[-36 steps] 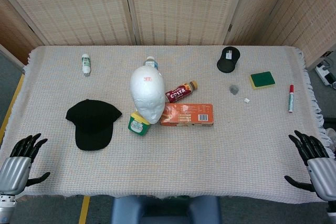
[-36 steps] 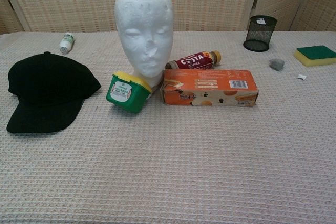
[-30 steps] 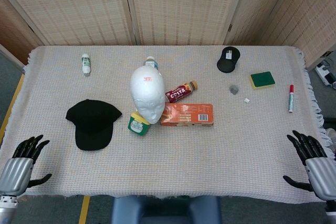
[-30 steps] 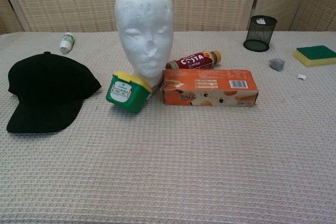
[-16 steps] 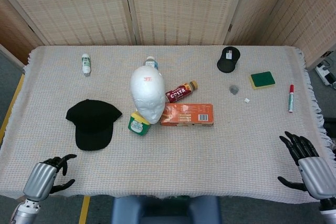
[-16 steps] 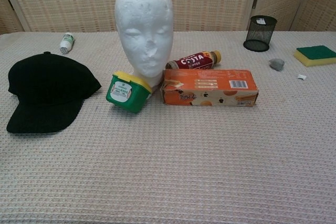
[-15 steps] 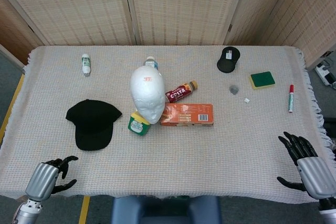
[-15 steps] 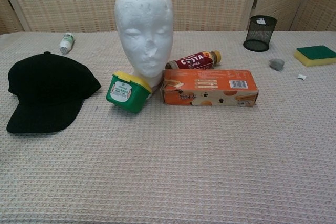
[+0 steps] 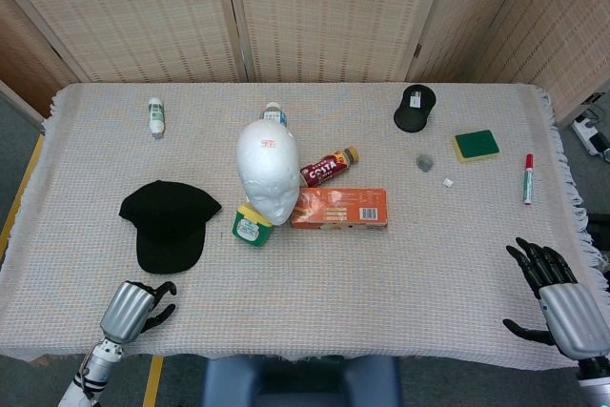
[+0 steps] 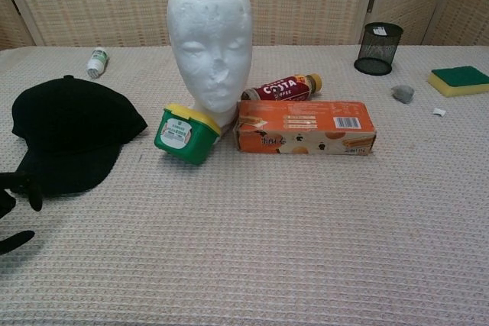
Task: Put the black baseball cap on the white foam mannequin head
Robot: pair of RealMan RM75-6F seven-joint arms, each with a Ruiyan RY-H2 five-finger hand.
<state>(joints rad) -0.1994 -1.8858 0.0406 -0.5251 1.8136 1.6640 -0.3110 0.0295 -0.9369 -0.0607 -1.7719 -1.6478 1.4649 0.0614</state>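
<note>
The black baseball cap lies flat on the left part of the table, its brim toward the front edge; the chest view shows the cap too. The white foam mannequin head stands upright mid-table, bare, and rises tall in the chest view. My left hand hovers over the front edge just below the cap's brim, empty, fingers loosely apart; its dark fingertips show at the chest view's left edge. My right hand stays at the front right corner, empty with fingers spread.
A green tub with yellow lid and an orange box lean beside the mannequin head, with a Costa bottle behind. Farther off are a white bottle, a black mesh cup, a green sponge and a red marker.
My left hand has moved right and forward along the front edge, now close below the cap's brim and entering the chest view. The right hand has barely shifted.
</note>
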